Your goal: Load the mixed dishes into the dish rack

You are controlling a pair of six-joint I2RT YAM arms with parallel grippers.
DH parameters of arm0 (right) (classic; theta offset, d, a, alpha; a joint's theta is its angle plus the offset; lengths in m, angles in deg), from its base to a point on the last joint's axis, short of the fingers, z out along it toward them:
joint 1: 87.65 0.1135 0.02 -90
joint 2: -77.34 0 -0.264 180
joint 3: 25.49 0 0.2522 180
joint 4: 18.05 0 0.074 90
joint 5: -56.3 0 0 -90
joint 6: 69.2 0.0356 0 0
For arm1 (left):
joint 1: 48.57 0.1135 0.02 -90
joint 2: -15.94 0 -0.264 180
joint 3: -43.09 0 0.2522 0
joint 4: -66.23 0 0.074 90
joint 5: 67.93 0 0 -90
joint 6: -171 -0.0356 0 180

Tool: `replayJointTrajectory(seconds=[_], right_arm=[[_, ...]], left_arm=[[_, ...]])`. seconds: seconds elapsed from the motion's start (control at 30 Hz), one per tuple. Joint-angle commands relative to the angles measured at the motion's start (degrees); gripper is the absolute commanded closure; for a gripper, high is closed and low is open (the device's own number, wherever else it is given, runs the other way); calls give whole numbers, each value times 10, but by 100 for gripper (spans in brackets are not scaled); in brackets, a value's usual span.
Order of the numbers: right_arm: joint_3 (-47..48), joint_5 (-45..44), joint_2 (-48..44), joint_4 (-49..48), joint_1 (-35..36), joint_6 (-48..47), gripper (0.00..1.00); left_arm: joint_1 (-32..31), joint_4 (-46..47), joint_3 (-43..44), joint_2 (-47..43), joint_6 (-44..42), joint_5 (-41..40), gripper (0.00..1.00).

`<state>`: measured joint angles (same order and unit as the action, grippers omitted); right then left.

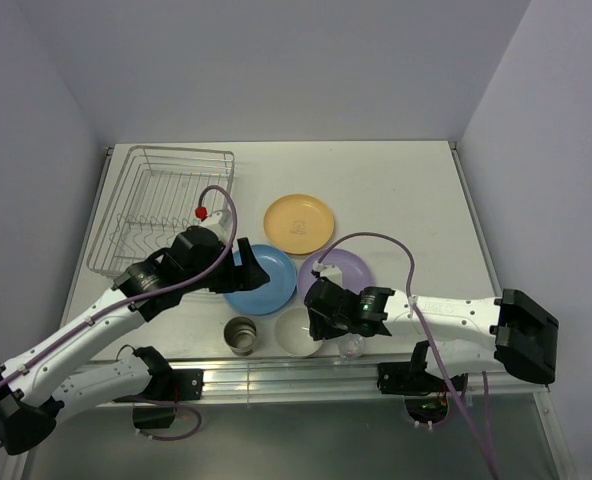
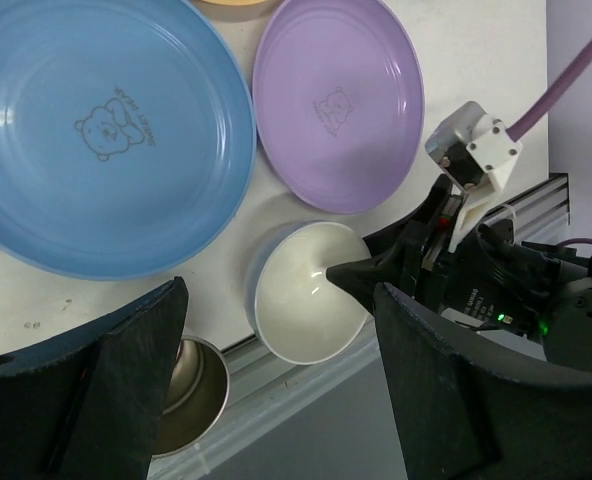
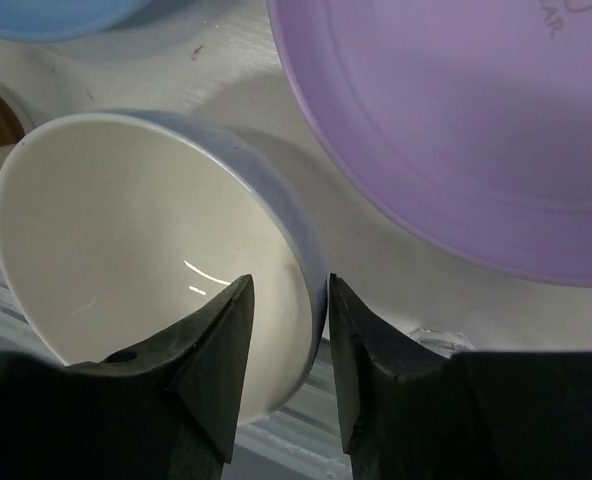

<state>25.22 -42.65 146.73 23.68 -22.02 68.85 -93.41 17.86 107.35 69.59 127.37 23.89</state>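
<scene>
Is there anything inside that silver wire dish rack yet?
The silver wire dish rack shows only its own prongs and the table through them; no dishes inside. Its near right corner is covered by the left arm's gripper, so that part cannot be checked.

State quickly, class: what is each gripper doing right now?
Left gripper: open, empty, above the blue plate.
Right gripper: straddling the white bowl rim, one finger inside, one outside; whether it grips cannot be told.
</scene>
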Motion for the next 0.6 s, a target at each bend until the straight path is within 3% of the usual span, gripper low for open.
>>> replayJointTrajectory(seconds=[0.0,0.1,0.17,0.2,0.57], right_arm=[[5,-17,10,-31,2,-2,57],[15,-33,24,-23,2,-4,79],[21,-37,32,-21,2,-7,87],[23,-43,34,-14,1,-7,98],[137,-91,-35,97,-8,-30,100]], left_arm=[[-8,25,11,3,5,1,18],[-8,30,10,8,1,4,18],[-10,32,10,8,0,5,18],[-9,32,10,9,-1,7,18],[-9,24,55,26,-28,25,14]])
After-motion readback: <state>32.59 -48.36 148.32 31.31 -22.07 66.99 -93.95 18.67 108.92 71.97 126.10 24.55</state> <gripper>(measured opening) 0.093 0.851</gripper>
